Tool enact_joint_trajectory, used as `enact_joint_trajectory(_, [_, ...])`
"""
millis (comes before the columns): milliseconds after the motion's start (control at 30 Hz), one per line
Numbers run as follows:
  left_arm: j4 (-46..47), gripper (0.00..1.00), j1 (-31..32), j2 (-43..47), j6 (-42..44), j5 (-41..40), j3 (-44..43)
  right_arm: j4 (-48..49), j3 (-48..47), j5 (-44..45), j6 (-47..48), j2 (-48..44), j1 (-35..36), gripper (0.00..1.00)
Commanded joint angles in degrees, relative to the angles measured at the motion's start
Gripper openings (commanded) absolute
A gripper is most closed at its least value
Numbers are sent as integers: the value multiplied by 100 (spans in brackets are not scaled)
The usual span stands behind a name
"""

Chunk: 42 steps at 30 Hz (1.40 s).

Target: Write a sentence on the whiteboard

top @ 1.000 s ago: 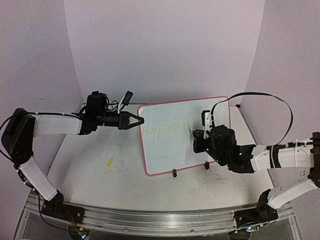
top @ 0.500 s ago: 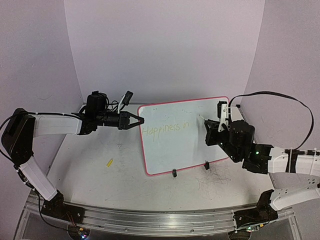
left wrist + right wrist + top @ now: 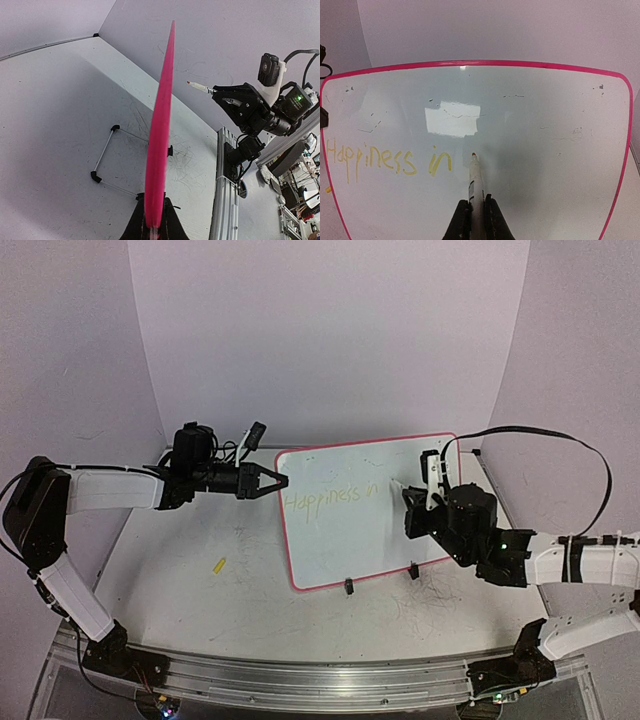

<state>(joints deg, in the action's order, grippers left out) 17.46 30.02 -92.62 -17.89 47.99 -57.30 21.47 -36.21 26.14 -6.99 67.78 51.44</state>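
Standing whiteboard point(image 3: 360, 525) clamped at left edge by left tool point(image 3: 275, 481); right tool point(image 3: 476, 210) clenched on marker point(image 3: 475, 180), tip just off board face, right of sentence point(image 3: 385, 160) "Happiness in".

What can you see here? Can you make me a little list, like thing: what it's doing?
whiteboard: standing on the table, pink rim
words so far: "Happiness in", in yellow
left gripper: shut on the whiteboard's left edge
right gripper: shut on a marker
marker tip: points just right of "in"; cannot tell if it touches
small yellow piece: lying on the table, left of the whiteboard
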Motion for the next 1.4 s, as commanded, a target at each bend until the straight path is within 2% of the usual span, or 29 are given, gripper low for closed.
enact_joint_trajectory(0, [-251, 0, 13, 187, 175, -204, -107, 324, -4, -106, 108, 47, -12, 0])
enact_joint_trajectory(733, [-340, 0, 13, 150, 225, -217, -163, 379, 197, 69, -23, -125, -12, 0])
enact_joint_trajectory(1367, [-371, 0, 15, 126, 233, -225, -178, 411, 174, -182, 18, -39, -11, 0])
